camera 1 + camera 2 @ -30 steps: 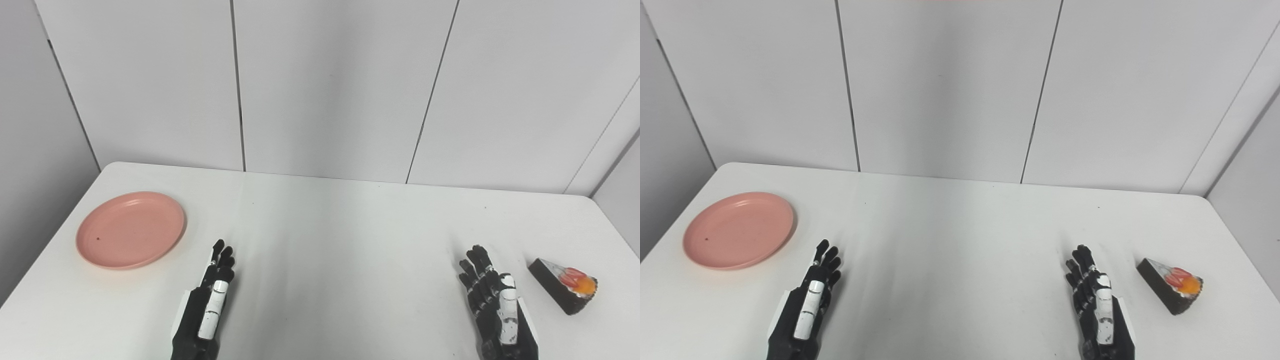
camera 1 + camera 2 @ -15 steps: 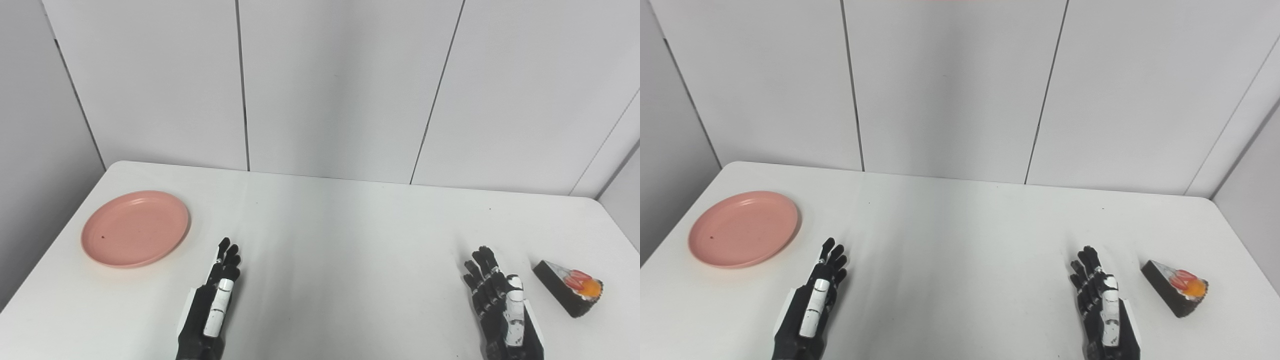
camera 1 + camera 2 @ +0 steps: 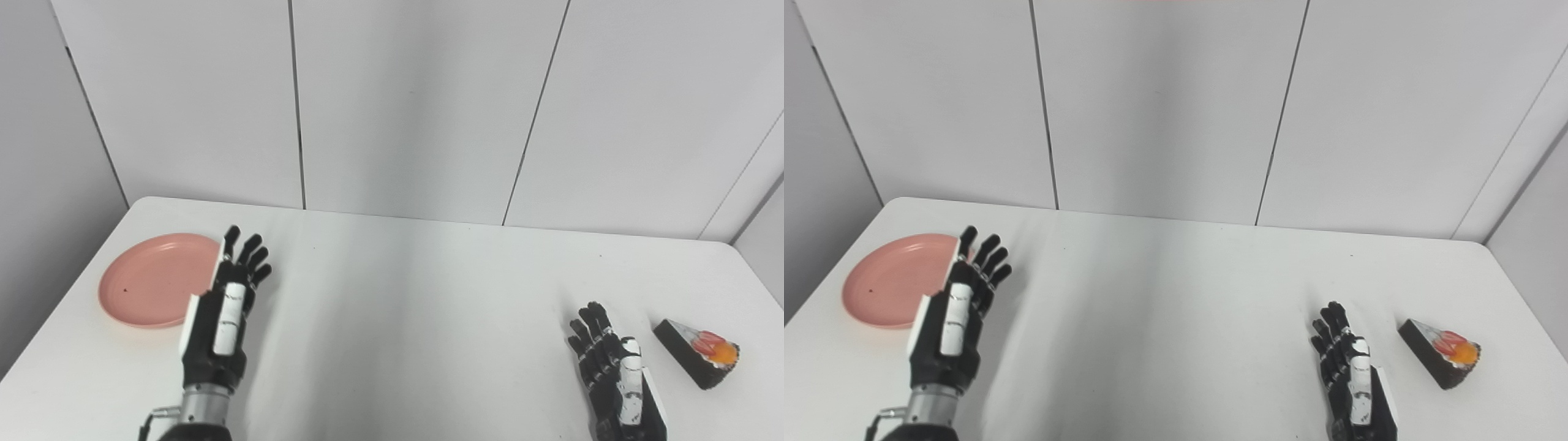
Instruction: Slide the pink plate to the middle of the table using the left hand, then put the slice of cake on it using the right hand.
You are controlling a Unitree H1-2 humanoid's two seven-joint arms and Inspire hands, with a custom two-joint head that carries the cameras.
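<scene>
In the left eye view, the left robot hand (image 3: 223, 306) is seen raised over the desk (image 3: 404, 294) with fingers spread and nothing held, its outer edge overlapping the near right rim of the pink plate (image 3: 150, 282) at the desk's left side. The fingers should be lowered onto the rim before any pull toward the middle.

In the right eye view, the right robot hand (image 3: 1350, 373) is seen empty, fingers extended, beside but apart from the slice of cake (image 3: 1440, 358). It is best kept waiting there.
</scene>
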